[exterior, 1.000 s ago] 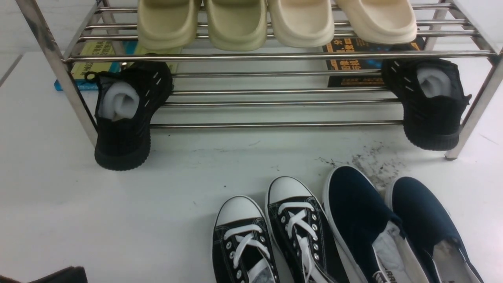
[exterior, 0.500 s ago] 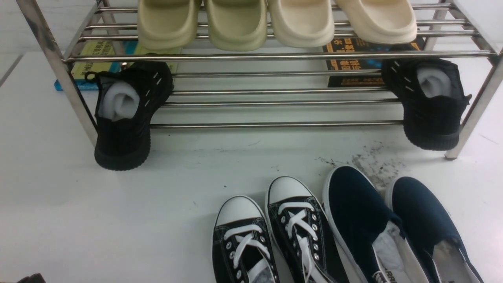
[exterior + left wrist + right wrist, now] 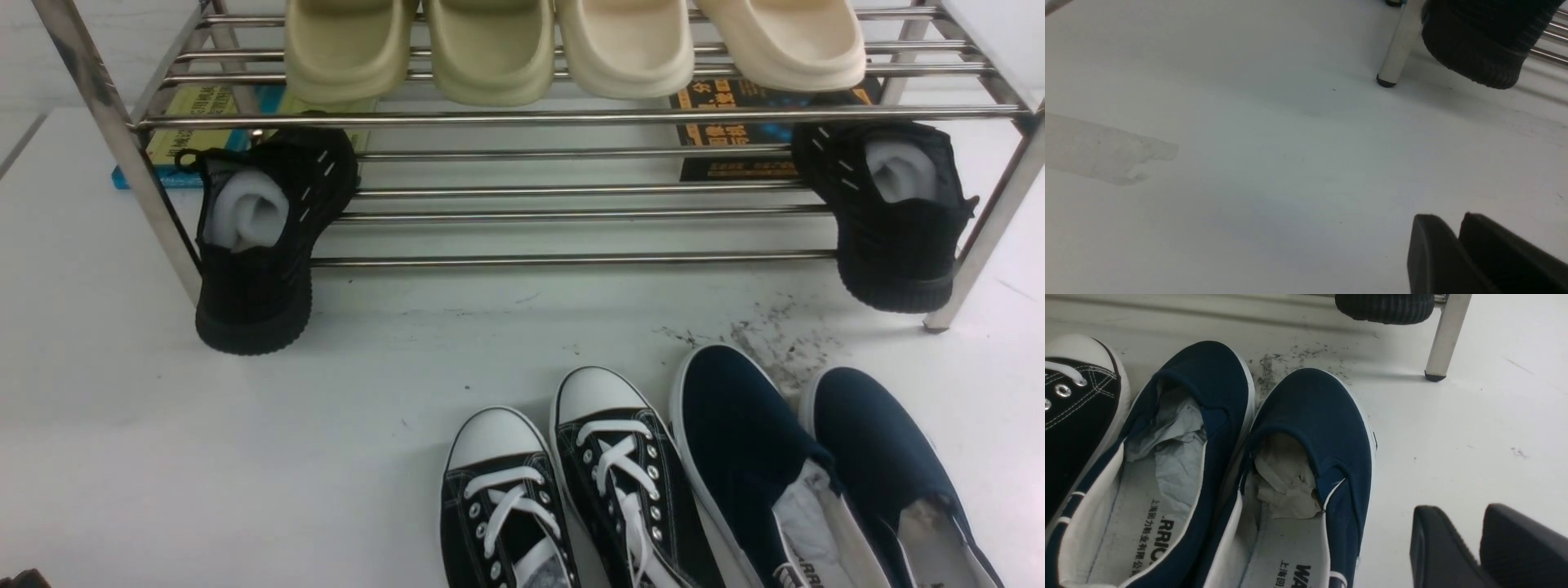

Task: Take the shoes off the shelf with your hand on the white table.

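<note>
White table [image 3: 245, 457] spreads bare at seven o'clock, where the dark arm end seen a second ago has almost left the front view. Both navy shoes [image 3: 816, 465] sit at five o'clock, off the shelf [image 3: 571, 118]. Left gripper [image 3: 1457, 232] and right gripper [image 3: 1478, 531] stand slightly parted, holding nothing.

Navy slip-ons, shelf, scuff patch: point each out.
navy slip-ons [image 3: 739, 425], front view, toe upper of the left shoe.
shelf [image 3: 571, 118], front view, front tube of the upper tier.
scuff patch [image 3: 1267, 369], right wrist view, dark marks between the toes.
</note>
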`<state>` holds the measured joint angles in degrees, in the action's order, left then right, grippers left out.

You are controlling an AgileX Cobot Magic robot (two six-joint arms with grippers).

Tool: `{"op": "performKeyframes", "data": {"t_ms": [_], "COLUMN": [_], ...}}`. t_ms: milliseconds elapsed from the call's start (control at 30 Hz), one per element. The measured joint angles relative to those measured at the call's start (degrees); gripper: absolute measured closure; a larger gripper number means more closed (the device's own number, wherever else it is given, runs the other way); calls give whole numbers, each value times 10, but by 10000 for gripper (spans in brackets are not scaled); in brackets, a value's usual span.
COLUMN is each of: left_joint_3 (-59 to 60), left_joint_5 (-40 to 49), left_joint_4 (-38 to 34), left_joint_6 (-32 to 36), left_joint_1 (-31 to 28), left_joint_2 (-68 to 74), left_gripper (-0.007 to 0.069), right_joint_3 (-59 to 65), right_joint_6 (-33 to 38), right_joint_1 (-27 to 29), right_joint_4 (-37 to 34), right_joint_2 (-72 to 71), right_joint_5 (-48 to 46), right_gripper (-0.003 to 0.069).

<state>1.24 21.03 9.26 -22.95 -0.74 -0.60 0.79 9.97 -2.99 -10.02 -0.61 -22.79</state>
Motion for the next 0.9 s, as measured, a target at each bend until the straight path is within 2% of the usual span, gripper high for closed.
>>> {"op": "performKeyframes", "data": {"t_ms": [900], "left_joint_3": [-3], "left_joint_5": [16], "left_joint_4": [16], "left_joint_6": [7], "left_joint_1": [12], "left_joint_2": [0], "left_gripper": [471], "right_joint_3": [0], "right_joint_6": [0], "right_joint_1": [0], "right_joint_4": [0], "right_joint_2": [0], "right_joint_5": [0], "right_gripper": [424]}}
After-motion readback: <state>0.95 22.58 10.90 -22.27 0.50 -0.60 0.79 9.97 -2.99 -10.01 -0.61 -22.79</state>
